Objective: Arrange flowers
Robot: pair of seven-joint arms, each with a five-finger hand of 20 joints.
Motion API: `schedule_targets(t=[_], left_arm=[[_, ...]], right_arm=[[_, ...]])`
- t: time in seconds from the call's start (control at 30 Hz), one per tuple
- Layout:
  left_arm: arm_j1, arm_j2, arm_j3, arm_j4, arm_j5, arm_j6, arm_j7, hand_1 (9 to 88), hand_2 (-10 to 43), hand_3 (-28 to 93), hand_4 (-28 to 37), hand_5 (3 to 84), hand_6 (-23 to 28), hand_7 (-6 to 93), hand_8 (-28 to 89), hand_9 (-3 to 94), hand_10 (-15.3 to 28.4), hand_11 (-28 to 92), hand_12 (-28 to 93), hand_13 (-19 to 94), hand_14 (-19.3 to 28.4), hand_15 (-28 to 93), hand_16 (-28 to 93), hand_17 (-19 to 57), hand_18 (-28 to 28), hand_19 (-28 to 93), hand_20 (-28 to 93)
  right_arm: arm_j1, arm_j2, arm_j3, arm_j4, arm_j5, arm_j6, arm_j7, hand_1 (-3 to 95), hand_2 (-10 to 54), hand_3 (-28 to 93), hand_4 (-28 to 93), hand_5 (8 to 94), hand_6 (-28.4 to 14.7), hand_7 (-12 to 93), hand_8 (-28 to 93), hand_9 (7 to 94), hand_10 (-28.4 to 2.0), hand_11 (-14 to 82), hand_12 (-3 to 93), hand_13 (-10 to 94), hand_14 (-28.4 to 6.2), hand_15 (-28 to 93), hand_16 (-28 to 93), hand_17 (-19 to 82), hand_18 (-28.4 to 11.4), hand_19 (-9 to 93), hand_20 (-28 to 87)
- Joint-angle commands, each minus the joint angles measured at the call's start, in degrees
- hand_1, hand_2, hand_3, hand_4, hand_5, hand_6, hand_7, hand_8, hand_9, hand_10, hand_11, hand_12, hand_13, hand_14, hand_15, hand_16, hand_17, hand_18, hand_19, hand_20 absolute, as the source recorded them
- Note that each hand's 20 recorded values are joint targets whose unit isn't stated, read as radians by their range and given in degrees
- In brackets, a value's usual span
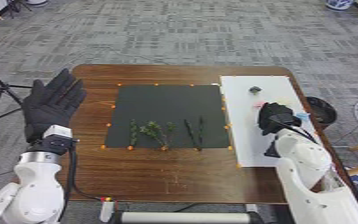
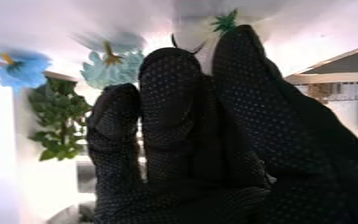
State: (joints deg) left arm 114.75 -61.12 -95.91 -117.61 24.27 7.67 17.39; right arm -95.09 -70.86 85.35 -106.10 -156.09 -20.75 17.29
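Palm up over the table's left edge, my left hand (image 1: 51,107) is open with straight fingers. My right hand (image 1: 276,117) is above the white board, between a pink flower (image 1: 258,104) and a blue flower (image 1: 302,117). In the right wrist view my right hand (image 2: 180,122) has bent, closing fingers, with the thumb close beside them. A pale flower with a green base (image 2: 225,22) is at the tips. A light teal flower (image 2: 111,67) and a blue flower (image 2: 20,69) are farther off. Leafy green stems (image 1: 155,131) and dark stems (image 1: 201,131) lie on the black mat (image 1: 167,107).
A small dark object (image 1: 254,90) stands on the upper part of the white board (image 1: 246,127). Beyond the table's right edge is a black bin (image 1: 322,111). Orange markers border the mat. Green leaves (image 2: 58,120) hang beside the hand in the right wrist view.
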Motion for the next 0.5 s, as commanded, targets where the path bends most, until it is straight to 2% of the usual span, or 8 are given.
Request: schedule_targets(t=[0.03, 0.2, 0.3, 0.37, 0.5], left_arm=[[1.33, -0.61, -1.15, -0.32, 0.53, 0.25, -0.26, 26.4, 13.2, 68, -28.3, 45.8, 8.5, 10.8, -9, 34.0, 14.2, 18, 10, 26, 14.5, 21, -2, -6.5, 14.2, 34, 8], [1.57, -0.94, -1.87, -0.26, 1.27, -0.60, -0.90, 26.4, 13.3, 68, -28.3, 45.8, 8.5, 10.8, -9, 34.1, 14.3, 18, 9, 26, 14.7, 21, -2, -6.5, 14.2, 34, 8], [2.58, -1.23, -2.65, -0.46, 1.16, -0.19, -0.76, 26.5, 13.3, 68, -28.3, 45.8, 8.7, 10.6, -9, 34.2, 14.4, 18, 9, 26, 14.8, 21, -2, -6.5, 14.2, 34, 8], [3.16, -1.37, -3.03, -0.44, 0.90, 0.03, -0.38, 26.5, 13.4, 68, -28.3, 45.8, 8.7, 10.7, -8, 34.2, 14.4, 18, 9, 26, 14.8, 21, -2, -6.5, 14.2, 34, 8], [5.56, -1.96, -4.54, -0.96, 0.69, 0.68, 0.32, 26.5, 13.4, 68, -28.3, 45.8, 8.7, 10.6, -8, 34.3, 14.4, 18, 9, 26, 14.8, 22, -2, -6.5, 14.2, 34, 8]], right_arm=[[-2.09, -0.14, -1.16, 0.11, -0.71, 3.31, 1.11, 60.1, -9.5, 67, -28, 71.5, 0.3, 34, 3, 80.2, -7.9, 5.4, 32.6, 71, -6.0, 59, 39, 41, -19.5, 85, 42], [-3.24, 0.17, -2.50, -4.27, 1.53, 8.30, 2.30, 60.0, -9.5, 67, -27, 71.3, -0.3, 35, 5, 80.9, -8.1, 5.9, 33.7, 72, -5.9, 59, 39, 41, -19.7, 85, 42], [-2.10, 0.09, -5.69, -6.31, 2.17, 11.33, 3.00, 60.0, -9.5, 67, -27, 71.9, -0.5, 35, 6, 81.1, -7.9, 5.8, 33.8, 72, -5.8, 59, 39, 41, -19.7, 85, 42], [0.02, -0.90, -7.99, -7.15, 5.73, 10.90, 4.32, 59.9, -9.5, 67, -27, 71.9, -0.5, 35, 6, 81.3, -7.8, 6.0, 34.1, 72, -5.7, 60, 39, 41, -19.8, 85, 42], [4.79, -5.01, -13.30, -5.77, 7.61, 12.31, 2.08, 59.7, -9.5, 68, -26, 71.9, -0.6, 35, 7, 81.4, -7.9, 5.9, 34.2, 72, -5.9, 59, 40, 41, -19.8, 85, 41]])
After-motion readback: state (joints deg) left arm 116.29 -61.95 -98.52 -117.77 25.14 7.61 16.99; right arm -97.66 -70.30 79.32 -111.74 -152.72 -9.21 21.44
